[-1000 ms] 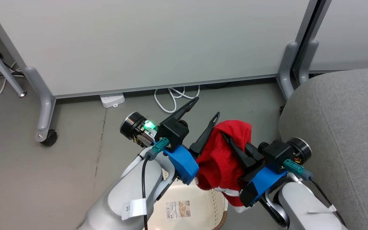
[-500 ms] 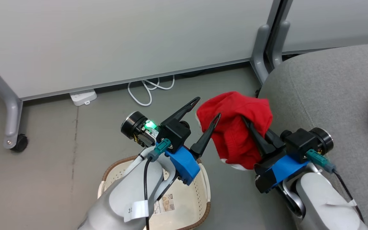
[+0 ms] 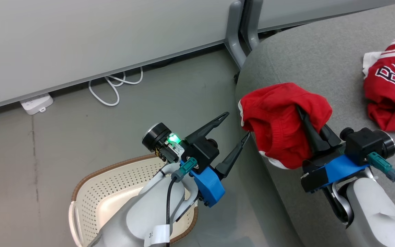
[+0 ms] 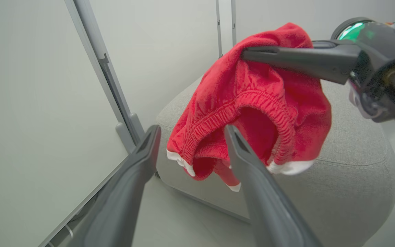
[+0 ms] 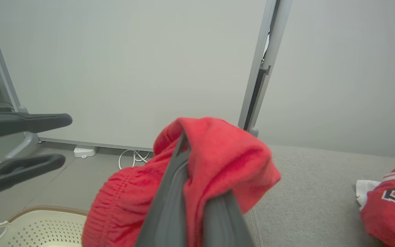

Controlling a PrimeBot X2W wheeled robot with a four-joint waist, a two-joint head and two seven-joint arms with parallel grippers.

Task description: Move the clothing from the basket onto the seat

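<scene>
Red shorts (image 3: 279, 116) with white trim hang bunched from my right gripper (image 3: 298, 109), which is shut on them above the near left edge of the grey seat (image 3: 286, 58). A red jersey (image 3: 389, 89) with dark lettering lies crumpled on the seat at the far right. My left gripper (image 3: 237, 124) stands open and holds nothing, just left of the shorts and above the floor. Under my left forearm sits the cream basket (image 3: 91, 178) with its brown rim. In the left wrist view the shorts (image 4: 252, 85) dangle beyond my open left gripper (image 4: 192, 129). In the right wrist view the shorts (image 5: 225, 151) drape over my right gripper (image 5: 183, 137).
Grey partition panels stand behind, with a post and foot (image 3: 235, 41) close to the seat's corner. A white power strip (image 3: 36, 103) and a looped white cable (image 3: 115, 89) lie on the grey floor by the panel's bottom edge.
The head camera has swung to the right, bringing the seat and the jersey into view. My right gripper has carried the shorts from above the basket to over the seat's edge. The left gripper stays open.
</scene>
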